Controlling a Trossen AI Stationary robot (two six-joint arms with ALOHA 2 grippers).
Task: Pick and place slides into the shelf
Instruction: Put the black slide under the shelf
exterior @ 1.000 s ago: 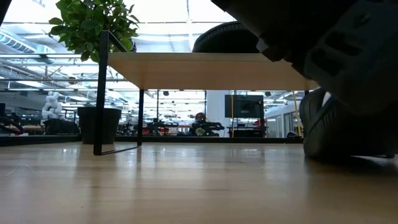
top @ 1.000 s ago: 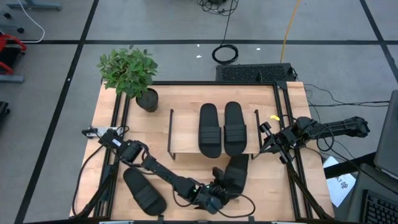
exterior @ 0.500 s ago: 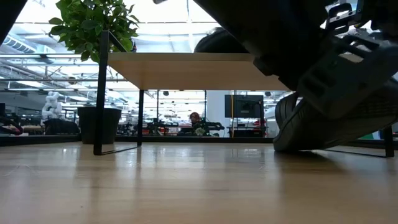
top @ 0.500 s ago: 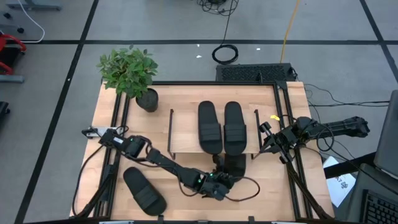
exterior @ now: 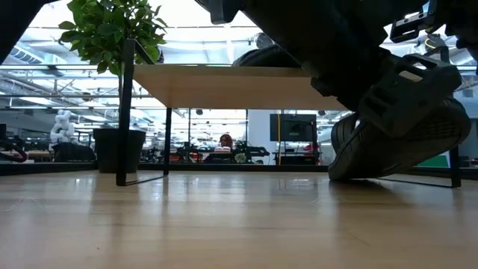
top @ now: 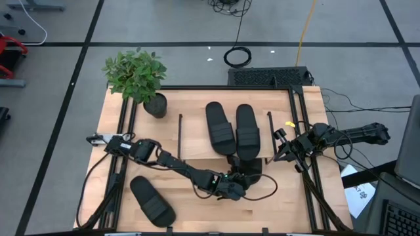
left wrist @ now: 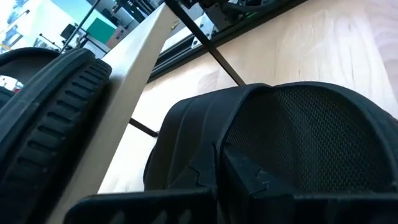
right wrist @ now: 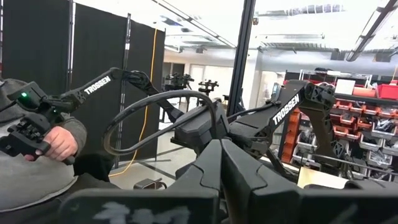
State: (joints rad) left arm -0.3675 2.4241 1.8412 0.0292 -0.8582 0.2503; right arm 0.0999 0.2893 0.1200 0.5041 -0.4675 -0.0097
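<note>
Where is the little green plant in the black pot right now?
In the high view, the green leafy plant in its black pot stands at the wooden table's far left corner, just beyond the left end of the low light-wood shelf.

My left gripper (top: 237, 184), clamped on a slide (top: 248, 172) at lower centre of the high view, blocked the shelf's (top: 197, 141) front right opening. Two slides (top: 220, 128) filled the right part of the top board; its left part lay bare. In the low view, the space under the board stood open at centre left, bounded by the black leg (exterior: 125, 112). A plant (top: 138, 75) stood at upper left, a fourth slide (top: 151, 200) at lower left. My right gripper (top: 283, 148) sat closed at the right edge.
</note>
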